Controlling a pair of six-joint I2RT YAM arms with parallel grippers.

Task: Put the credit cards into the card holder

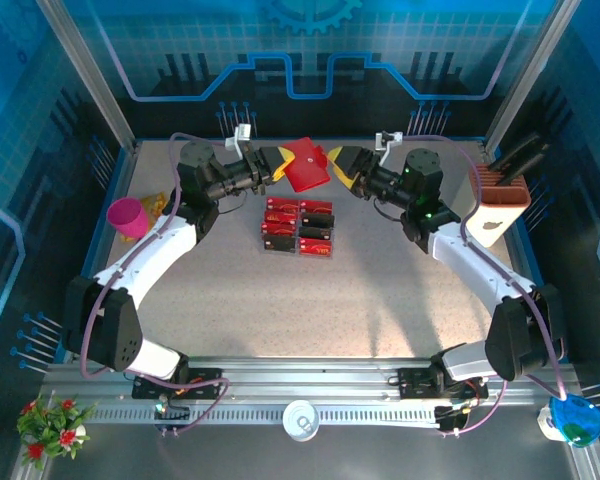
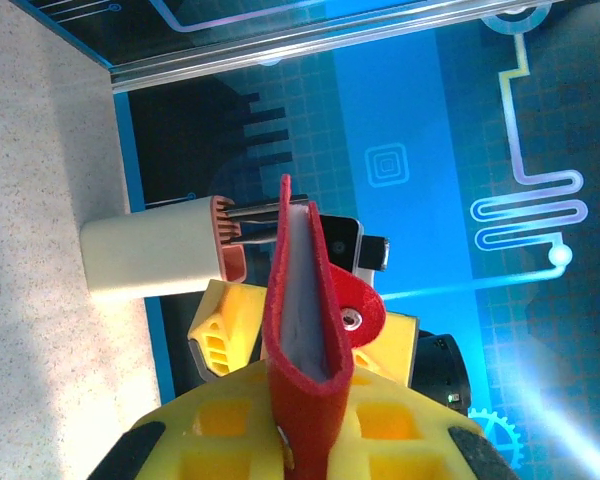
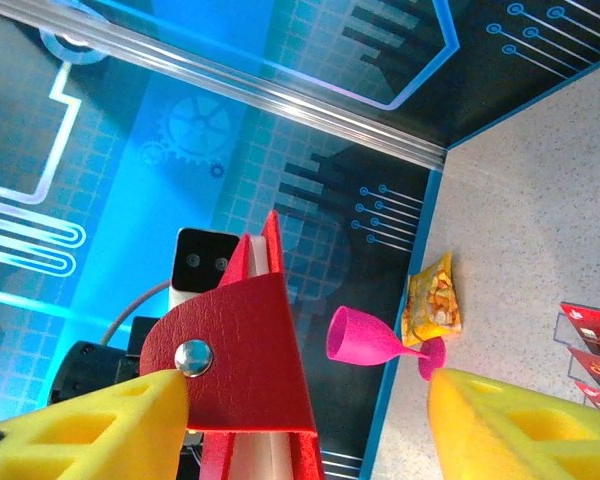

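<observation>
The work is at an early stage. The card holder (image 1: 306, 163) is off the table (image 1: 380, 300), raised at the far side between the two arms. The left gripper (image 1: 277, 163) is clamped hard on one edge of it; the left wrist view shows the red case pinched edge-on between the yellow fingers (image 2: 210, 430). Its two leaves are parted a little, with the pale lining showing and no card visible inside.

The right gripper (image 1: 342, 162) faces it from the other side with its jaws standing well apart and gripping nothing. In the right wrist view the snap flap (image 3: 230, 365), with its metal stud, lies against one yellow finger (image 3: 90, 425), while the other finger is well clear of it. The flap hangs loose rather than fastened, so I judge the step in hand to be getting the holder open and steady, not loading it.

The credit cards (image 1: 298, 228) are all down on the table, ranked in two short columns just in front of the grippers – none is lifted and none is near the holder's mouth.

What is left is almost everything: spreading the holder enough to take a card, then picking up each card and sliding it in – thin cards lying close together will likely be awkward to pick up
</observation>
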